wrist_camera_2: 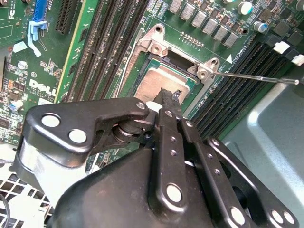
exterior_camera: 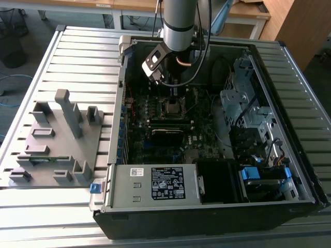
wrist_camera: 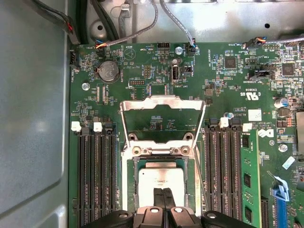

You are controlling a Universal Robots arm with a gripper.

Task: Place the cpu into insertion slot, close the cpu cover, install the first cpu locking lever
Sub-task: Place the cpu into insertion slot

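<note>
We find the computer case [exterior_camera: 207, 223] lying open on the slatted bench [exterior_camera: 83, 51], with a grey moulded fixture [exterior_camera: 57, 155] beside it on the exterior view's left. The arm descends into the case and sets the gripper [exterior_camera: 174, 92] directly above the insertion slot [exterior_camera: 172, 107] near the middle of the motherboard. In both wrist views the cpu [wrist_camera: 161, 178] [wrist_camera_2: 159, 80] lies flat within the insertion slot [wrist_camera: 129, 187], its dull silver top facing up and its edges square to the socket rim. The gripper [wrist_camera: 164, 191] [wrist_camera_2: 168, 95] is pressed together, its two black fingers [wrist_camera: 158, 199] meeting with no gap and nothing pinched between them. The tips stand over the cpu's near edge; we cannot tell whether they touch the metal. The cpu cover [wrist_camera: 161, 102] is open, raised on its hinge at the far side of the socket, and the green board shows through its square window. In the second wrist view a locking lever [wrist_camera_2: 256, 77] appears as a thin rod reaching out sideways from the socket corner, unlatched. Black memory slots [wrist_camera: 95, 175] flank the socket on both sides, and a coin battery [wrist_camera: 108, 70] sits beyond the cover.
</note>
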